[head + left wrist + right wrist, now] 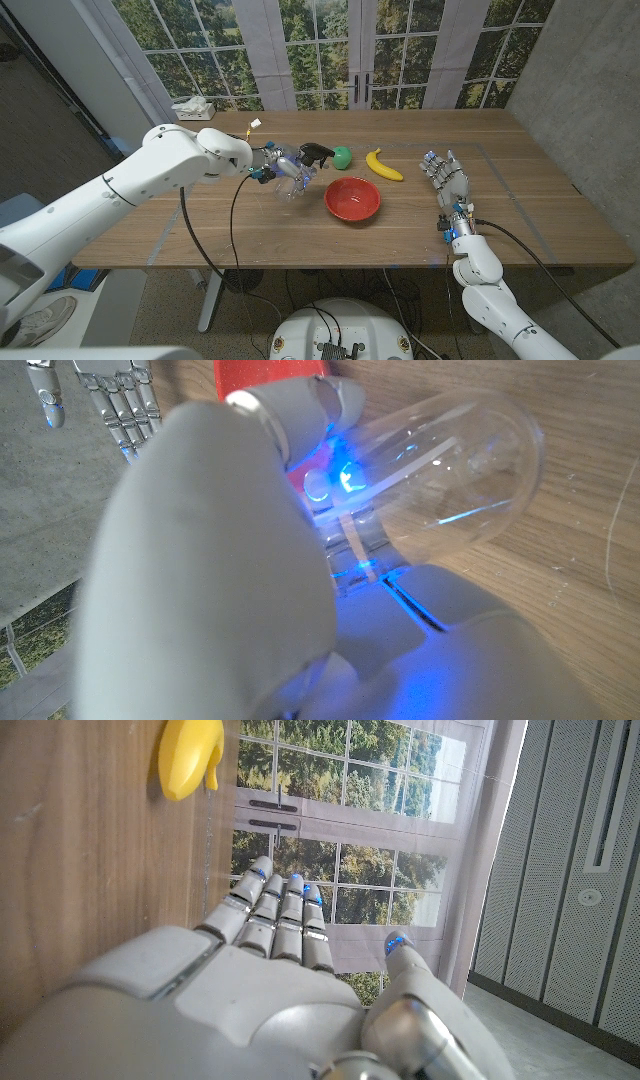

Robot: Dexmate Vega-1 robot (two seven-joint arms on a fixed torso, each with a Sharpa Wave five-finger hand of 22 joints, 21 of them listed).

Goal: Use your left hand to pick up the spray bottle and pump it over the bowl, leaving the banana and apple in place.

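Indoor test room, lab-like: wooden bench (300, 235) before a printed backdrop of tall paned windows (330, 45) looking onto trees, grey perforated wall panels (580, 870), cables (200, 240) hanging off the bench edge.

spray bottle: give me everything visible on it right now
The spray bottle has a clear, rounded plastic-looking body and a black trigger head. A thin tube runs inside the body, seen in the left wrist view. It looks empty or nearly so. The left hand grips it, holding it tilted and lifted off the table, head pointing toward the green apple rather than the red bowl. The green apple sits just beyond the head, apparently not touching.
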